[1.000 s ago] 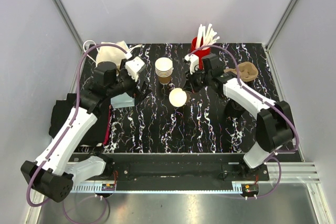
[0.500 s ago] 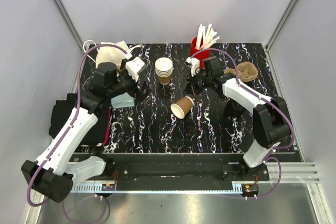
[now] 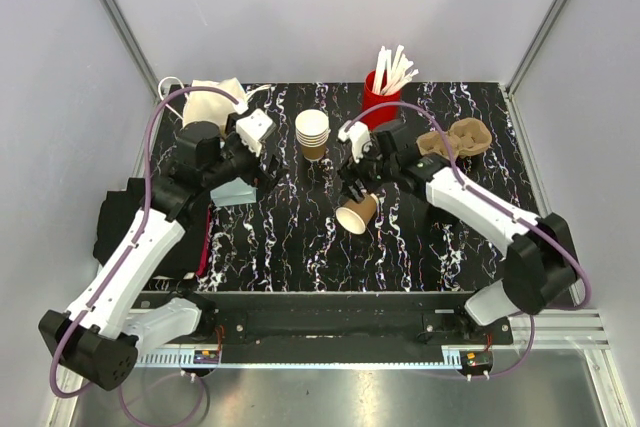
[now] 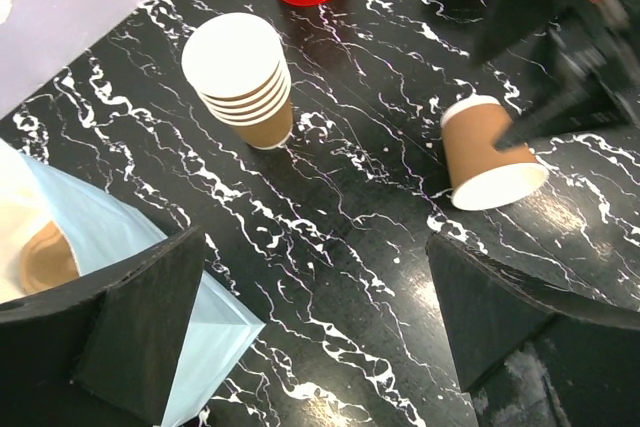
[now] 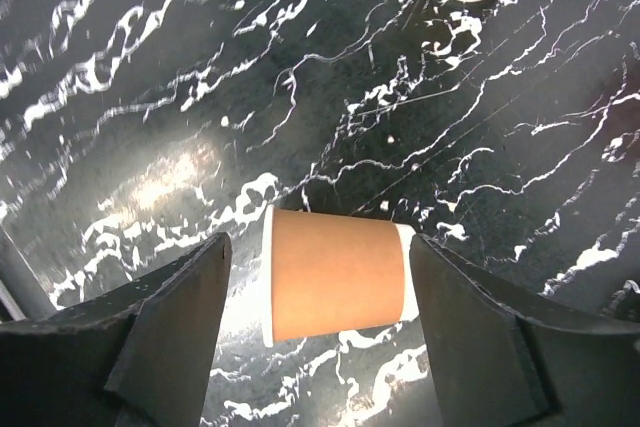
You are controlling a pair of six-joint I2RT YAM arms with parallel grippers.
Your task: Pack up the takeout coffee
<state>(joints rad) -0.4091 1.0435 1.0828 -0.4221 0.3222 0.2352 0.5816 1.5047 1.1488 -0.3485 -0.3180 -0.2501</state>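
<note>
The fingers point(image 5: 165, 322) of the right gripper point(image 3: 356, 187) stood well apart, straddling but not clamping a small brown kraft-paper cup with a white rim point(image 5: 335, 287). The cup lay on its side on the black, white-veined table point(image 3: 290, 247), near the middle and nearer the arms than a stack of lidless brown cups point(image 3: 312, 133). The left gripper point(image 4: 315, 239) hovered fully open and empty off to the left. The cup looked light, thin-walled and easily crushed, and apt to roll. A gentle pinch across the body near the stiffer rolled rim seemed the safest hold.
</note>
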